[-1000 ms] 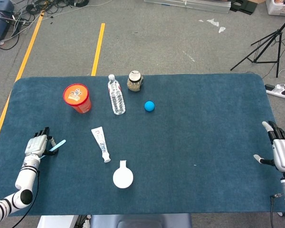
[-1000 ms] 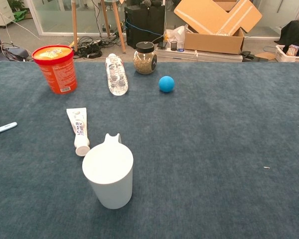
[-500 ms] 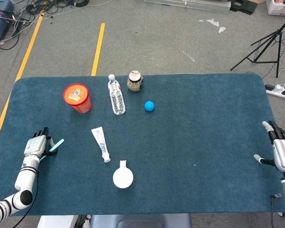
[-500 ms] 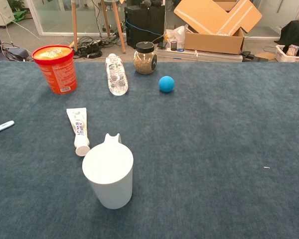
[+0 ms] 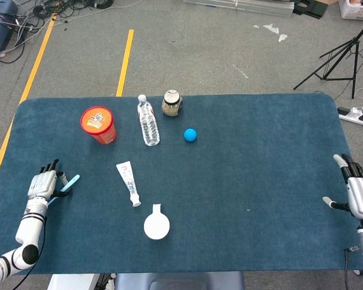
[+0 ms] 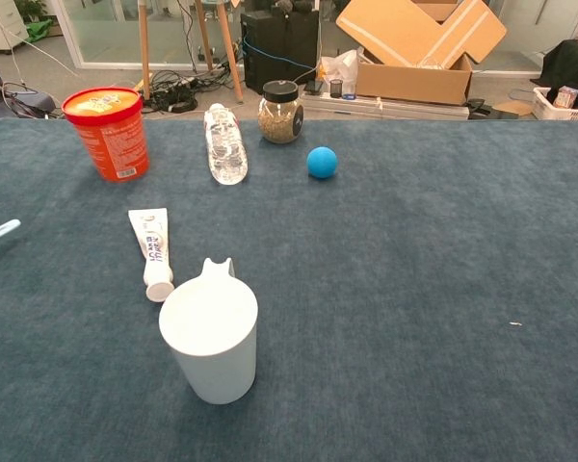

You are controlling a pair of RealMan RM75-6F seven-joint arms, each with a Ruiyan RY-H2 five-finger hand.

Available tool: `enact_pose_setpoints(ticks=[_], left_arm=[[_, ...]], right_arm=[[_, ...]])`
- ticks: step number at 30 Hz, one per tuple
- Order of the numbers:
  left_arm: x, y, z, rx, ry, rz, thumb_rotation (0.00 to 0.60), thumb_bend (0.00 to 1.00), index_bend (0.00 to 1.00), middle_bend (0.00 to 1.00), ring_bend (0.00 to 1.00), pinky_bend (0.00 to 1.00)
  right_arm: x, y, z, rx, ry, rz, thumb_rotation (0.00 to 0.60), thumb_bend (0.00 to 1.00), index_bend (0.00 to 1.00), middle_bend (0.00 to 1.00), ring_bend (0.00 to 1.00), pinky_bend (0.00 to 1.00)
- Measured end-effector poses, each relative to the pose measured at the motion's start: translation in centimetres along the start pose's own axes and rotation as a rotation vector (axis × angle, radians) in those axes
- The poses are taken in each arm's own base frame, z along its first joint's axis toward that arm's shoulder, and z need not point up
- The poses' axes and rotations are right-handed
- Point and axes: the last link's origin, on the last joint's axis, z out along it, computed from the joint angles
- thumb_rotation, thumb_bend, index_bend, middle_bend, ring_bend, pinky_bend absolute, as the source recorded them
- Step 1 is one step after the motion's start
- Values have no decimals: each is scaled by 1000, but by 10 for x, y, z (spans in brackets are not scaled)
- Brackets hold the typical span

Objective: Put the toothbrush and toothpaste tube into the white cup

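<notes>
The light-blue toothbrush [image 5: 70, 182] sticks out to the right of my left hand [image 5: 42, 185], which holds it around the middle near the table's left edge. In the chest view only the brush tip [image 6: 0, 231] shows at the left border. The white toothpaste tube [image 5: 128, 182] lies flat on the blue cloth, cap toward the white cup [image 5: 156, 226], which stands upright just in front of it. From the chest, the tube [image 6: 151, 251] and cup [image 6: 210, 341] sit close together. My right hand [image 5: 358, 192] hovers at the far right edge, fingers apart and empty.
Along the back stand a red tub [image 5: 98, 124], a lying water bottle [image 5: 147, 122], a lidded jar [image 5: 172, 103] and a blue ball [image 5: 190, 135]. The blue table cloth [image 5: 260, 175] stretches between cup and right hand.
My left hand has drawn slightly left and up with the toothbrush; in the chest view the brush tip slid further toward the left border. The right hand has not moved.
</notes>
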Motion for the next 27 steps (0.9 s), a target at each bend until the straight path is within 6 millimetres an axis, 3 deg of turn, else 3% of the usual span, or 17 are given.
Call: enact_pose_setpoints(ticks=[13, 27], left_arm=[[30, 9, -27, -45, 82, 10, 600, 430, 612, 0, 0, 0], [68, 36, -89, -150, 121, -42, 600, 432, 613, 0, 0, 0]], right_arm=[[0, -5, -4, 27, -1, -1, 600, 0, 120, 95, 153, 574], [-3, -12, -10, 78, -24, -1, 600, 0, 121, 95, 153, 574]])
